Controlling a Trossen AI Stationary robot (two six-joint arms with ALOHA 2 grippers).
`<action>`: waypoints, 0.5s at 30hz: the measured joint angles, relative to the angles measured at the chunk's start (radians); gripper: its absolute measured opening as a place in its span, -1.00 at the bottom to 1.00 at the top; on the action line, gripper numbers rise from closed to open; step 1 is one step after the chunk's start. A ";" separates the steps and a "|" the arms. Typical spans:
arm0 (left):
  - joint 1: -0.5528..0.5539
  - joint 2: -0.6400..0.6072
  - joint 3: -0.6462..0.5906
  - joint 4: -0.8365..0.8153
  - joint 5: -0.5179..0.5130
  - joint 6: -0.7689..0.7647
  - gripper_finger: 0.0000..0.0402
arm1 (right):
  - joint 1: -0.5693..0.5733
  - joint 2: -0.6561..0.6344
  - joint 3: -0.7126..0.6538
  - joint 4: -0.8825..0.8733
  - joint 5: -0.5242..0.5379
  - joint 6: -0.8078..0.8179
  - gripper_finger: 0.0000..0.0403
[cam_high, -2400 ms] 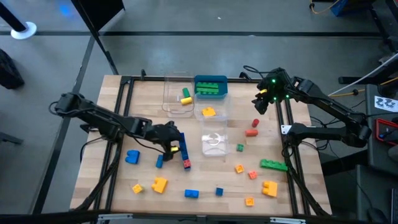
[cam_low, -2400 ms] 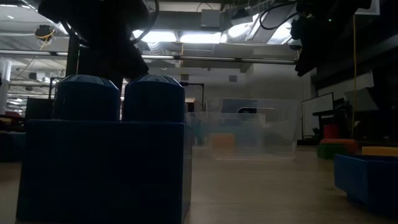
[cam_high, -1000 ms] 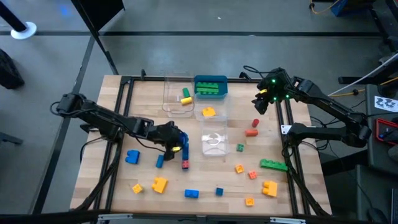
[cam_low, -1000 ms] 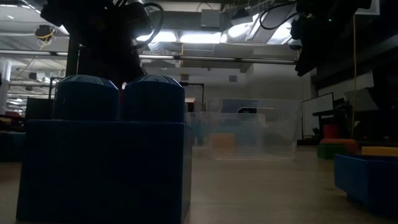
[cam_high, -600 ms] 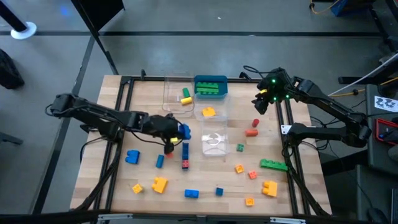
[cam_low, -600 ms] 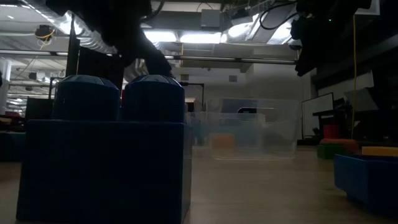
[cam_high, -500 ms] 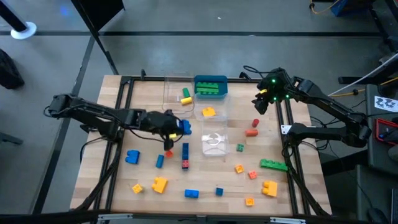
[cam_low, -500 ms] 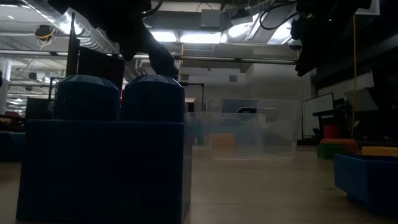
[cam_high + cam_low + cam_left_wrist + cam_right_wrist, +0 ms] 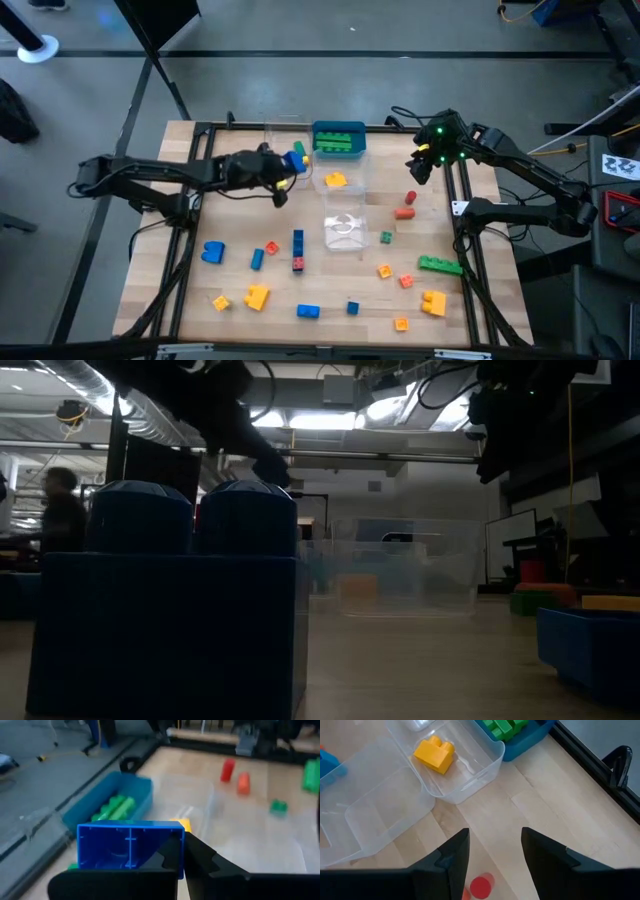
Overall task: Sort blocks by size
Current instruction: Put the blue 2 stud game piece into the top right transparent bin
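Left wrist view shows the left tool [image 9: 175, 865] pinching a blue block [image 9: 129, 849] by its hollow side walls, above the clear tubs [image 9: 288, 150]; it looks light, stiff and smooth, so a firm flat-sided hold seems safest.

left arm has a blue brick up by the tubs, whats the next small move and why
Probably ease the left pincer a little further over the clear tub and open it. It is shut on the blue block, holding it above the table at the tub's edge, next to the yellow block already inside. The right pincer waits apart.
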 joint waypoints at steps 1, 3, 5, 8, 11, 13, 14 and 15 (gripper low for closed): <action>0.007 0.011 0.000 0.033 0.003 0.003 -0.99 | 0.000 0.000 0.000 0.000 0.000 0.000 -0.10; 0.016 0.041 0.000 0.097 0.008 0.007 -0.99 | 0.000 0.000 0.000 0.001 0.000 0.000 -0.10; 0.026 0.079 0.000 0.171 0.009 0.007 -0.98 | 0.000 0.000 0.000 0.001 0.000 0.000 -0.10; 0.034 0.152 0.000 0.283 0.009 0.005 -0.98 | 0.000 0.000 0.000 0.001 0.000 0.000 -0.10; 0.035 0.238 0.000 0.379 0.008 0.005 -0.99 | 0.000 0.000 0.000 0.001 0.000 -0.003 -0.10; 0.035 0.292 0.000 0.439 0.009 0.005 -0.98 | 0.000 0.000 0.000 0.001 0.000 -0.003 -0.10; 0.035 0.322 0.000 0.476 0.009 0.005 -0.97 | 0.000 0.000 0.000 0.000 0.000 -0.003 -0.10; 0.035 0.349 0.000 0.505 0.010 0.005 -0.96 | 0.000 0.000 0.000 0.000 0.000 -0.003 -0.10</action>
